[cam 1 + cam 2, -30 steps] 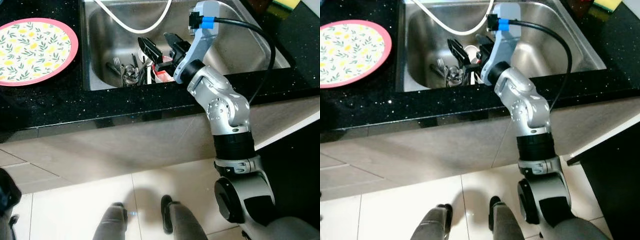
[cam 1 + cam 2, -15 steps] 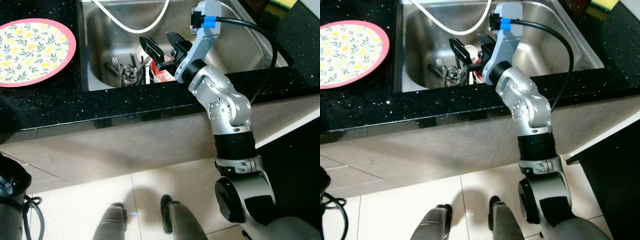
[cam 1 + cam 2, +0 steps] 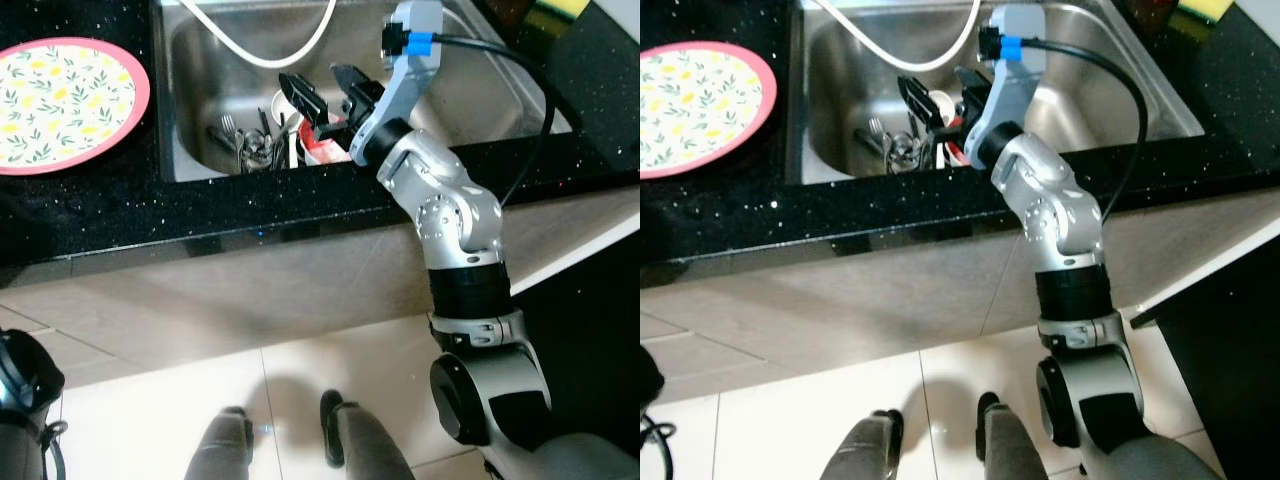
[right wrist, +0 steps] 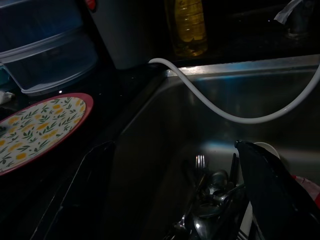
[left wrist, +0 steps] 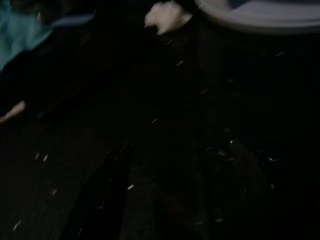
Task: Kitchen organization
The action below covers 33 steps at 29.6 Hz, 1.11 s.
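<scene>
A black speckled countertop (image 3: 120,215) runs across the upper part of the head view, and a stainless steel sink (image 3: 210,80) is sunk into it at 12 o'clock. On the counter at 10 o'clock from the sink lies a round plate (image 3: 60,105) with a pink rim and a yellow flower pattern, right beside the basin. A white hose (image 3: 265,48) loops down into the sink from its far edge. The right gripper (image 3: 325,92) hangs over the near part of the basin with its two black fingers spread apart and nothing between them, just above a pile of cutlery (image 4: 210,200) and a white cup (image 3: 285,105) with something red beside it. In the right wrist view a bottle of yellow liquid (image 4: 189,25) stands behind the sink. The left gripper (image 5: 175,190) appears in a very dark wrist view, its fingers parted over a dark surface
</scene>
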### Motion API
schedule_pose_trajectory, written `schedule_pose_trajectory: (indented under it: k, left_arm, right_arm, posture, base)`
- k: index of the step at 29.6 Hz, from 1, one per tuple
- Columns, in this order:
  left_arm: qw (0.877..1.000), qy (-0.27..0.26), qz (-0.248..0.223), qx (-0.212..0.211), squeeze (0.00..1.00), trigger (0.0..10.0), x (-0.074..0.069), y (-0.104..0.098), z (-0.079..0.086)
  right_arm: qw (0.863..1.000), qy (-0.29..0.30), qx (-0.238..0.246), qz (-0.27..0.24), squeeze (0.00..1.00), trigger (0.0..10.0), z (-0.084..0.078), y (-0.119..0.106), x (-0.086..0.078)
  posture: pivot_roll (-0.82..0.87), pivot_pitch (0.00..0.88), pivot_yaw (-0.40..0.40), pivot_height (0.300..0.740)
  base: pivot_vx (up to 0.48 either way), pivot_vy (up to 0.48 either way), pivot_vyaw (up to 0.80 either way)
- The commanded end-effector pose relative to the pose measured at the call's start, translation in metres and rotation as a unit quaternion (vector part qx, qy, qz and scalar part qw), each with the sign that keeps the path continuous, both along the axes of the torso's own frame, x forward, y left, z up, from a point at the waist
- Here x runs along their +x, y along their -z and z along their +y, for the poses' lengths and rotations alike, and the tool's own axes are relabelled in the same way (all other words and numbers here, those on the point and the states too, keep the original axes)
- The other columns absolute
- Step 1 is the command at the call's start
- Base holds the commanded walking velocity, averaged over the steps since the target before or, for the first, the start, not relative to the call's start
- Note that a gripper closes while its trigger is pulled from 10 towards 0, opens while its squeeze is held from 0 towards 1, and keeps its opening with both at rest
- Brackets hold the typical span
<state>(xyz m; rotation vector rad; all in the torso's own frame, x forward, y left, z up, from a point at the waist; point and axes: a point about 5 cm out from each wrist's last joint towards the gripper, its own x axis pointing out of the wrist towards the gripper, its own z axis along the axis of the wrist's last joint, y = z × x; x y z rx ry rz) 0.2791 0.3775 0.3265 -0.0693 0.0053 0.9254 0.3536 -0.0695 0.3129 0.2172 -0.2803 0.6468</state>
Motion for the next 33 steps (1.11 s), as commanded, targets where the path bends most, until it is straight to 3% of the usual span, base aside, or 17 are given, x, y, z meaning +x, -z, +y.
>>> schedule_pose_trajectory:
  k: [1, 3, 8, 16, 17, 20, 22, 33]
  left_arm:
    - [1.0, 0.001, -0.002, 0.023, 0.0, 10.0, -0.001, -0.008, -0.001]
    - [1.0, 0.013, 0.008, 0.012, 0.0, 10.0, 0.005, 0.0, -0.006]
    - [0.991, 0.001, 0.014, -0.136, 0.0, 10.0, 0.002, 0.043, 0.002]
    - [0.984, -0.031, 0.037, -0.171, 0.0, 10.0, -0.007, 0.06, 0.007]
    - [0.983, -0.04, 0.044, -0.174, 0.0, 5.4, -0.009, 0.063, 0.009]
    - [0.982, -0.044, 0.048, -0.175, 0.0, 5.4, -0.011, 0.064, 0.011]
    - [0.982, -0.048, 0.049, -0.176, 0.0, 0.0, -0.013, 0.064, 0.013]
    - [0.985, -0.051, 0.048, -0.158, 0.0, 0.0, -0.014, 0.06, 0.013]
  right_arm:
    - [1.0, -0.004, 0.004, -0.002, 0.0, 10.0, -0.001, -0.001, -0.001]
    - [1.0, -0.005, 0.005, -0.003, 0.0, 10.0, 0.0, -0.001, -0.001]
    - [1.0, 0.0, 0.003, -0.003, 0.0, 10.0, -0.003, -0.001, -0.002]
    - [1.0, 0.0, 0.002, -0.003, 0.0, 10.0, -0.003, 0.0, -0.002]
    - [1.0, -0.001, 0.002, -0.003, 0.0, 10.0, -0.003, 0.0, -0.002]
    - [1.0, -0.003, 0.001, -0.004, 0.0, 10.0, -0.002, -0.001, -0.002]
    - [1.0, -0.007, 0.002, -0.005, 0.0, 10.0, 0.0, -0.002, -0.001]
    - [1.0, -0.006, 0.001, -0.004, 0.0, 10.0, 0.0, -0.002, -0.001]
  posture:
    - [0.17, 0.265, -0.04, 0.74]
    - [0.16, 0.263, -0.036, 0.74]
    - [0.15, 0.26, -0.031, 0.74]
    - [0.15, 0.256, -0.036, 0.74]
    - [0.16, 0.253, -0.038, 0.74]
    - [0.16, 0.253, -0.038, 0.74]
    - [0.16, 0.252, -0.044, 0.74]
    - [0.16, 0.257, -0.043, 0.74]
  base:
    - [0.0, 0.0, 0.0]
    - [0.0, 0.0, 0.0]
    - [0.0, 0.0, 0.0]
    - [0.0, 0.0, 0.0]
    - [0.0, 0.0, 0.0]
    - [0.0, 0.0, 0.0]
    - [0.0, 0.0, 0.0]
    - [0.0, 0.0, 0.0]
